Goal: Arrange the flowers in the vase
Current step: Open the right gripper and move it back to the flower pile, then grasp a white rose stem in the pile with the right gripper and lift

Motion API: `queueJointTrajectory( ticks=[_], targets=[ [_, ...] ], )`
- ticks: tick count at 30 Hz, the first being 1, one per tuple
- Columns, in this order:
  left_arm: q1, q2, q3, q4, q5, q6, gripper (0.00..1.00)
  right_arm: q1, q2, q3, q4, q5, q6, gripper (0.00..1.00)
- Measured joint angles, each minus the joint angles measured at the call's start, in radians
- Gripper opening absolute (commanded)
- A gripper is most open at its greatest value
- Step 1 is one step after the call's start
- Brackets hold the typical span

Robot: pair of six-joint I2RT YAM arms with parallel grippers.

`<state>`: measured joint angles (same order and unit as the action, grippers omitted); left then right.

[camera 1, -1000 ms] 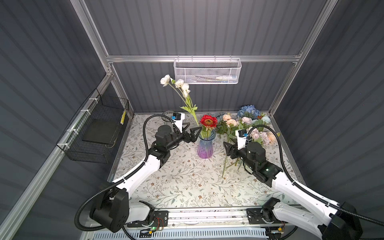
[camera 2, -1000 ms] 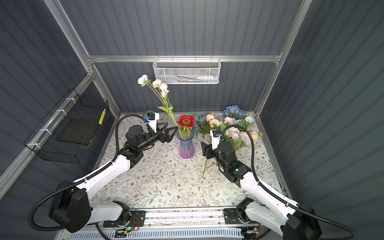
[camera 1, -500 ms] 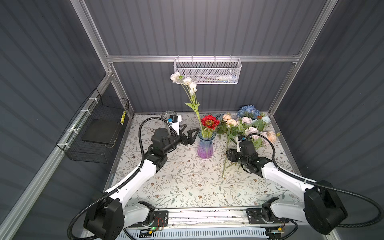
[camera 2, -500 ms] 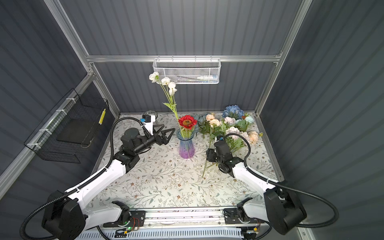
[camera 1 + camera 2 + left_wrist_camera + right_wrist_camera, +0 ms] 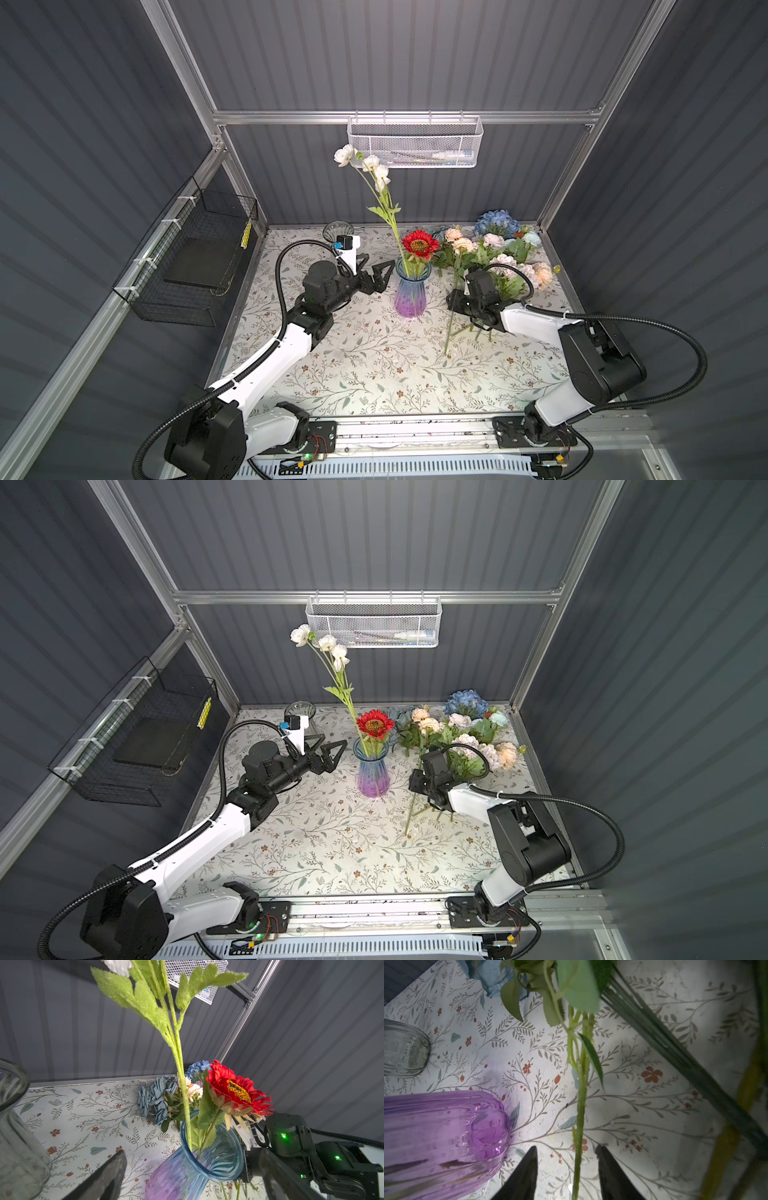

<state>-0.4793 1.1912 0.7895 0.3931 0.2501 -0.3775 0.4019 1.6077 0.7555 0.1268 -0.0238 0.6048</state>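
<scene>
Counter (image 5: 374, 374): it was covered by a floral cloth, and everything was set on it.
Right hand (image 5: 566, 1147): the fingers were held apart, one on each side of a stem (image 5: 581, 1093). No contact was seen, so nothing was gripped yet.
Stem: it was laid on the counter just right of the vase, with its bloom lost among the pile further back.
Vase (image 5: 410, 297): it was stood upright mid-counter, with two flowers already set in it.
Red flower (image 5: 419, 244): it was seated low, just above the rim.
White spray (image 5: 371, 163): its stem was rested against the rim, and its blooms were carried high above everything else.
Left hand (image 5: 380, 259): it was spread wide and empty, just left of the vase's neck and apart from it.
Pile (image 5: 494, 245): most of the flowers were left lying at the far right.
Progress: the task was judged to be at an early stage, with two flowers placed, a third about to be taken, and many left.
</scene>
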Motion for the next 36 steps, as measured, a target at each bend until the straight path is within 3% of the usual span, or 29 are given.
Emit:
queueJointTrajectory(
  ticks=[5,11,18,28,36],
  targets=[
    [0.000,0.000,0.000,-0.001,-0.001,0.000,0.99,-0.016,0.051,0.023,0.034,-0.017,0.020,0.34],
    [0.000,0.000,-0.011,-0.001,-0.011,-0.003,0.99,-0.024,0.061,0.033,0.062,-0.034,0.028,0.14],
    [0.000,0.000,-0.016,-0.002,-0.015,-0.011,0.99,-0.040,0.063,0.033,0.076,-0.042,0.039,0.00],
    [0.000,-0.003,-0.024,0.000,-0.016,-0.012,0.99,-0.046,0.047,0.020,0.087,-0.058,0.029,0.00],
    [0.000,-0.009,-0.052,0.018,-0.020,-0.037,0.99,-0.056,-0.129,-0.018,0.069,-0.067,0.004,0.00]
  ],
)
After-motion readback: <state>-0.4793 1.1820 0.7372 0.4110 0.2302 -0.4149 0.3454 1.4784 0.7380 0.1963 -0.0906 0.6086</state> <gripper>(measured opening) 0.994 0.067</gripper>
